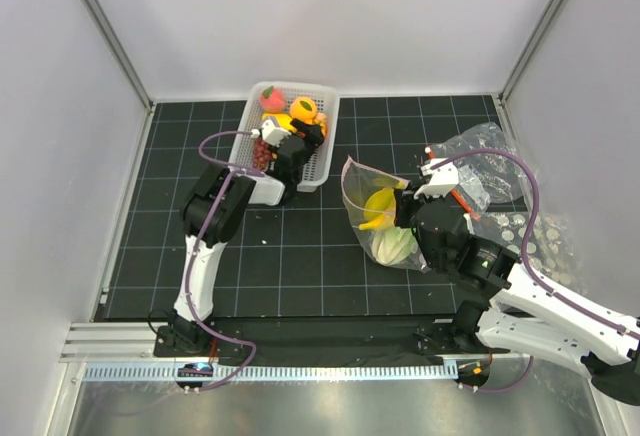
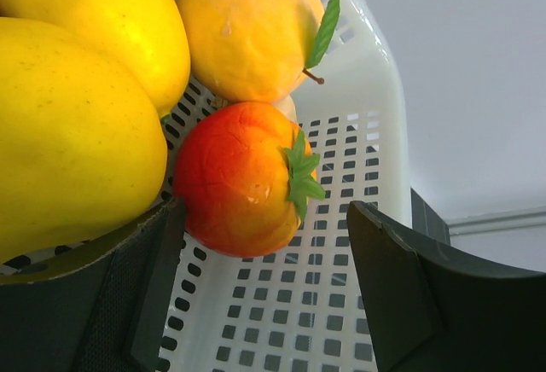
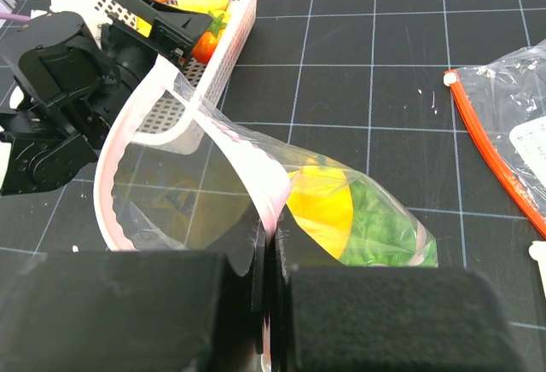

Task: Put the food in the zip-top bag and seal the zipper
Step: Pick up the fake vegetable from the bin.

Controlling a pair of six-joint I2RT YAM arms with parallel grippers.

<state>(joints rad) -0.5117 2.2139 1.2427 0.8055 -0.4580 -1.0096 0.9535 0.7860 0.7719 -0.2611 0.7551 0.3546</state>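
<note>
My left gripper (image 2: 264,218) gapes at an orange-red fruit (image 2: 239,176) in the basket (image 2: 375,107); my right gripper (image 3: 271,257) pinches the zip-top bag (image 3: 196,184).

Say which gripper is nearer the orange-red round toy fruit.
Left: left gripper hovers at the orange-red round toy fruit; right gripper, far off, pinches the clear plastic bag.

Bag (image 3: 213,184) mouth open; basket (image 1: 322,156) crowded.

Left gripper (image 2: 264,235) spread wide, arm stretched forward; right gripper (image 3: 271,248) pinched tight.
</note>
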